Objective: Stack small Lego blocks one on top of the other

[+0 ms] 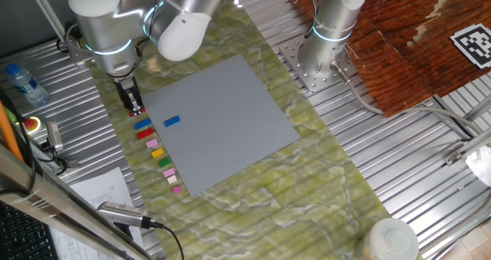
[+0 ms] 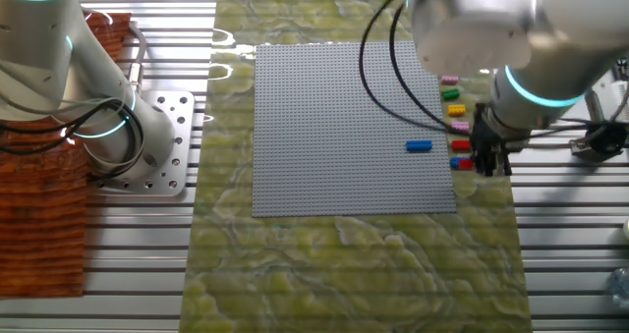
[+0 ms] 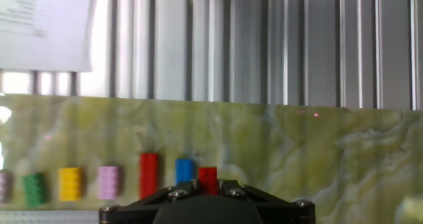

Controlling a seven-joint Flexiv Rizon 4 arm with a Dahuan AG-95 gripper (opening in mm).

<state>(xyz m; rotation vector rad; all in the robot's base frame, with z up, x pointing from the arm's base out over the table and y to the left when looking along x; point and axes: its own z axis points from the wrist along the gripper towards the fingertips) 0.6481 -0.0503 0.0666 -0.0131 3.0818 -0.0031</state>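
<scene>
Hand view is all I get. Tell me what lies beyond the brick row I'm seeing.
Observer: A large grey baseplate lies right beside the row, outside your frame.
Operator: Say what's on it.
Observer: One lone blue brick, near the edge that faces the row.
Operator: Place the tool for me.
Observer: The tool stands at one end of the row, at the red brick, off the baseplate. It is nearly shut.
</scene>
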